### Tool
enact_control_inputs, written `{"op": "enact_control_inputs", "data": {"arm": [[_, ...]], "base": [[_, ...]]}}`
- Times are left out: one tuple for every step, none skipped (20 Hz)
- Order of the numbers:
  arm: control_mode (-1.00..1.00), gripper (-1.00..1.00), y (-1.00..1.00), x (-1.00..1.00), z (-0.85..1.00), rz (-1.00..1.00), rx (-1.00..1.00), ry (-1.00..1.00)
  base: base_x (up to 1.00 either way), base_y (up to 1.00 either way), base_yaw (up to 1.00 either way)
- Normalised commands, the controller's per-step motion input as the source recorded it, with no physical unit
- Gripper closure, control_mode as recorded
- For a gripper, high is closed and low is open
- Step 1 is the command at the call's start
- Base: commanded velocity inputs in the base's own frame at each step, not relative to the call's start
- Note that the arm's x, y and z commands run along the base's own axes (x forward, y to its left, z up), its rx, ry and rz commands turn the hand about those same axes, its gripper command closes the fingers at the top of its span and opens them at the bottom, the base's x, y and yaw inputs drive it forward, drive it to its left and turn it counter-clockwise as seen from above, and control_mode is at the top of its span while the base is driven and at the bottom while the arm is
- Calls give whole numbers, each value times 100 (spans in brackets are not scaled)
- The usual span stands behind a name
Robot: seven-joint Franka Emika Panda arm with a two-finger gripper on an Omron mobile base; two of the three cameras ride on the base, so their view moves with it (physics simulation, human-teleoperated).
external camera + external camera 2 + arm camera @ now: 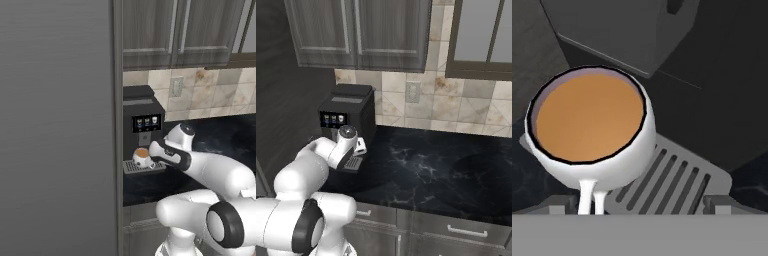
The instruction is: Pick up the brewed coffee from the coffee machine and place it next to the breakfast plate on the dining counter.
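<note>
From the right base view I lose the brewed coffee (pixel 360 145): my own forearm covers it, and only part of my white gripper hand shows at left of centre, beside the coffee machine (pixel 348 116). In the hand view the gripper (pixel 642 206) is cut off at the bottom edge; I see just two grey fingertips (pixel 562 204), spread wide apart and holding nothing, one on each side of the mug's handle, which points down toward me. The mug sits on the silver grated drip tray (pixel 667 177), under the machine's spout, filled nearly to the brim with light brown coffee. In the left base view it sits at centre, the black tabletop (pixel 220 135) stretching right.
</note>
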Motion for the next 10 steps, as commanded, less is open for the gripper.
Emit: {"op": "enact_control_inputs", "data": {"arm": [[-100, -100, 5, 0, -43, 0, 0, -1], [-100, -100, 7, 0, -46, 0, 0, 0], [-100, -100, 9, 0, -47, 0, 0, 0], [-100, -100, 9, 0, -47, 0, 0, 0], [-100, -100, 9, 0, -47, 0, 0, 0], [-100, -100, 9, 0, -46, 0, 0, 0], [-100, -100, 9, 0, -46, 0, 0, 0], [-100, -100, 6, 0, -42, 0, 0, 0], [-100, -100, 6, 0, -42, 0, 0, 0], [-100, -100, 4, 0, -41, 0, 0, 0]], "base": [[0, 0, 0], [0, 0, 0], [0, 0, 0], [0, 0, 0], [0, 0, 0], [0, 0, 0], [0, 0, 0], [0, 0, 0], [0, 0, 0], [0, 0, 0]]}}
